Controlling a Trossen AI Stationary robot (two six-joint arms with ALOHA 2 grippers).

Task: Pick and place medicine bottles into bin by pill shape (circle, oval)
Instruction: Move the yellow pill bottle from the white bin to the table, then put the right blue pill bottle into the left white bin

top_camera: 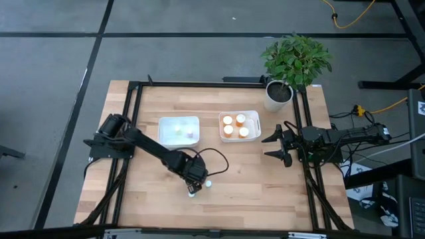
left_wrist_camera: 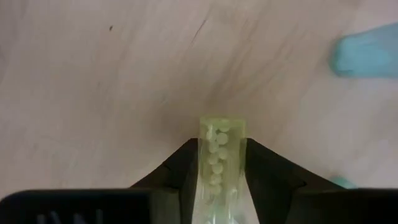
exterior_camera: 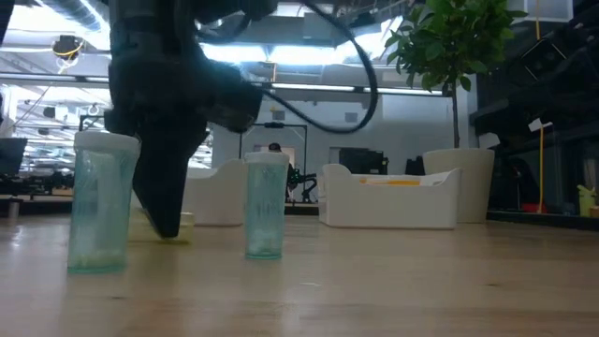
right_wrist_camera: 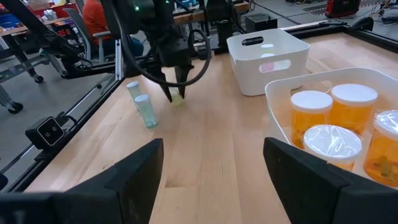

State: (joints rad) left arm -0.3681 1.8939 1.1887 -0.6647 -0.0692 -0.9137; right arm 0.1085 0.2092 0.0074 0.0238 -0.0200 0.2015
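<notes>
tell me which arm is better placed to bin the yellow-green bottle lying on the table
Left. The left gripper is already down on the lying yellow-green bottle, a finger on each side, near the left white bin. The right gripper waits open at the table's right edge, beyond the bin of orange bottles.

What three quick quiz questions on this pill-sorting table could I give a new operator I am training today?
1. True or false: the left gripper has its fingers either side of a lying pale green bottle.
2. How many orange bottles sit in the right bin? A) two B) four C) six
3. Fill in: the right gripper waits with its fingers ____ near the table's right edge.

Key: 1 true, seen in the left wrist view. 2 B, four. 3 open. Two more pale bottles stand upright on the table beside the left gripper.
</notes>
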